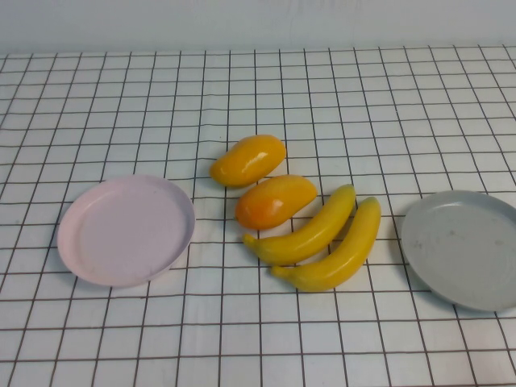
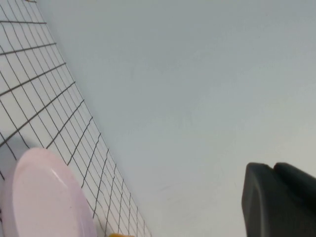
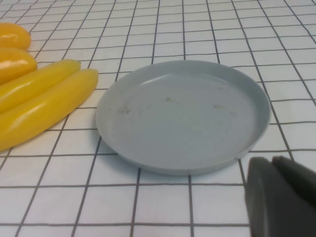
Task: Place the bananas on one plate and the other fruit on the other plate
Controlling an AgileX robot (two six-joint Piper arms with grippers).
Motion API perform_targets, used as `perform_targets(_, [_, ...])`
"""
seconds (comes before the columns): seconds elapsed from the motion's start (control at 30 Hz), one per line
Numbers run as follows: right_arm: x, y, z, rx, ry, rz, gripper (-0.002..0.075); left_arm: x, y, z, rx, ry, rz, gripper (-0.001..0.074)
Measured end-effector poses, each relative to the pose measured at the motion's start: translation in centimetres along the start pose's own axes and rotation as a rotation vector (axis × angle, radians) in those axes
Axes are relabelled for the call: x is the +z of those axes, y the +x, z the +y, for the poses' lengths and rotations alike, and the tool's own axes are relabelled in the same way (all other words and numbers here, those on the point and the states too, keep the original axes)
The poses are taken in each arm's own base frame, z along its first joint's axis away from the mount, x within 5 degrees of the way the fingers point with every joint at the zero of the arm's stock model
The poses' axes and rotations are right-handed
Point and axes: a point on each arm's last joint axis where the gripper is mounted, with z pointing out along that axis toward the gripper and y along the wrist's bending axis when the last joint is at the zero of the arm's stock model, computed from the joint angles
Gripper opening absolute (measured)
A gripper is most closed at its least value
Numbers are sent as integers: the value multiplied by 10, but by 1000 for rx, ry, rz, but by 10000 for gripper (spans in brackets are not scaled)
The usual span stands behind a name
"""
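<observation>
Two yellow bananas point(image 1: 306, 230) point(image 1: 334, 250) lie side by side on the checked cloth, right of centre. Two orange-yellow oval fruits point(image 1: 248, 160) point(image 1: 276, 201) lie just left of and behind them. The pale pink plate point(image 1: 125, 230) sits at the left and the grey plate point(image 1: 468, 248) at the right, both with nothing on them. Neither arm shows in the high view. My left gripper point(image 2: 274, 168) is shut and empty, up in the air near the pink plate point(image 2: 44, 197). My right gripper point(image 3: 272, 160) is shut and empty, just off the near rim of the grey plate point(image 3: 182, 116).
The white cloth with a black grid point(image 1: 258, 339) covers the whole table. A pale wall point(image 1: 258, 20) rises behind its far edge. In the right wrist view the bananas point(image 3: 44, 106) lie beside the grey plate, with the oval fruits point(image 3: 12, 61) beyond them.
</observation>
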Motion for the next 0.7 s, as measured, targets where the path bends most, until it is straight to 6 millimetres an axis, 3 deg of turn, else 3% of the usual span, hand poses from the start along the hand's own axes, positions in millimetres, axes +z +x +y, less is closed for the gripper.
perform_targets(0.13, [0,0,0,0,0,0,-16,-1,5,-7,136,18,85,-2])
perform_targets(0.37, [0,0,0,0,0,0,-16,-1,0,-85,701,128,374,-2])
perform_targets(0.53, [0,0,0,0,0,0,-16,29,-10,-129,1088,71,639,-2])
perform_targets(0.7, [0,0,0,0,0,0,-16,78,-9,-146,1199,23,847,-1])
